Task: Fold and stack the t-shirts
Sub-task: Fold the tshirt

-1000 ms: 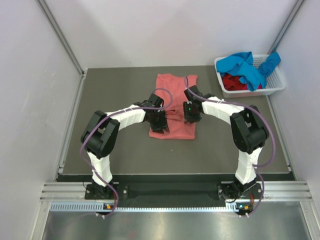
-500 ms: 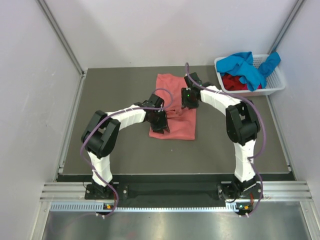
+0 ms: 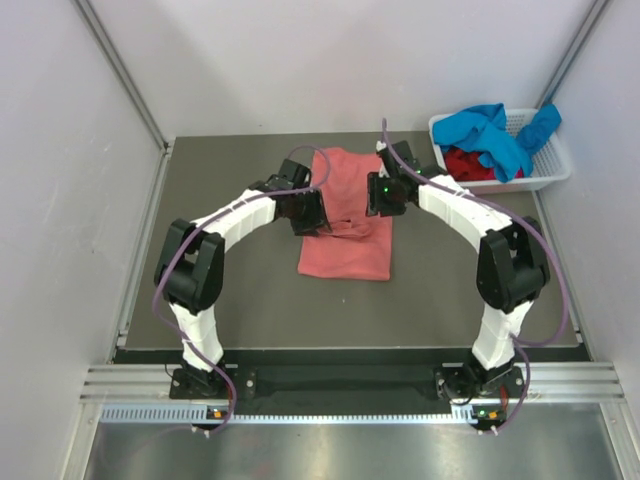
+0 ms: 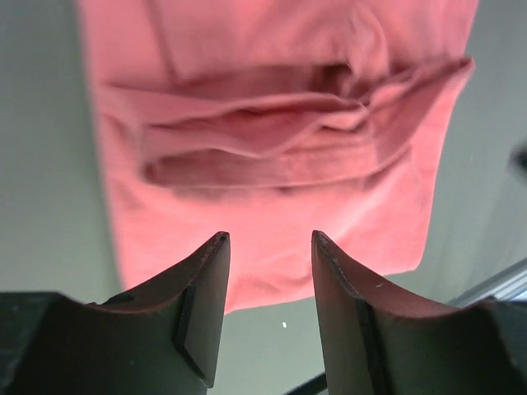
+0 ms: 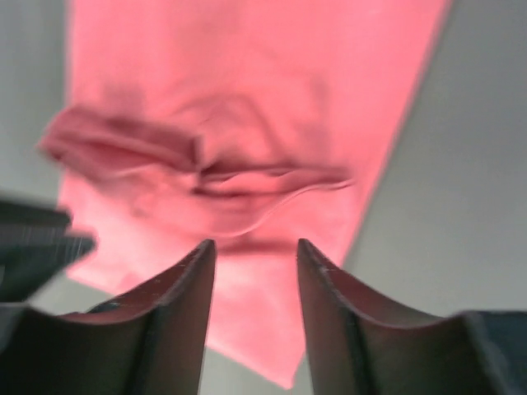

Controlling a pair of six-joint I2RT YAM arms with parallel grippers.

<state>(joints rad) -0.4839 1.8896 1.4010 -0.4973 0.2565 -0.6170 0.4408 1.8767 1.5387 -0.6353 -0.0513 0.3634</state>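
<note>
Starting at the left edge of the table (image 3: 220, 290): a wide bare strip of dark surface runs from there to the shirt, the roomiest stretch on view. The left gripper (image 3: 308, 214) hangs over the salmon-pink shirt's (image 3: 345, 255) left side, above a bunched ridge that crosses the cloth. The shirt itself lies mid-table, nearer the far edge than the near one. Its far hem sits close to the far edge, and a broad bare band lies between its near hem and the near edge.

The right gripper (image 3: 381, 197) sits over the shirt's right border, a little farther back than its partner, and the two are well apart. Beyond it there's bare table up to the right edge. The far right corner is taken by the white basket (image 3: 520, 184), with a blue shirt (image 3: 490, 130) draped over its rim and a dark red shirt (image 3: 465, 165) inside.

The overhead view hides both sets of fingers under the wrists, so the wrist cameras settle it. On the left wrist the fingers (image 4: 206, 304) stand apart with nothing between them, and the pink cloth below them is stacked in layered pleats. The right wrist view is blurred, but its fingers (image 5: 329, 313) are also spread and hold nothing, above a curved crease. A dark smear at its left edge is too blurred to name. Neither wrist view catches the basket
</note>
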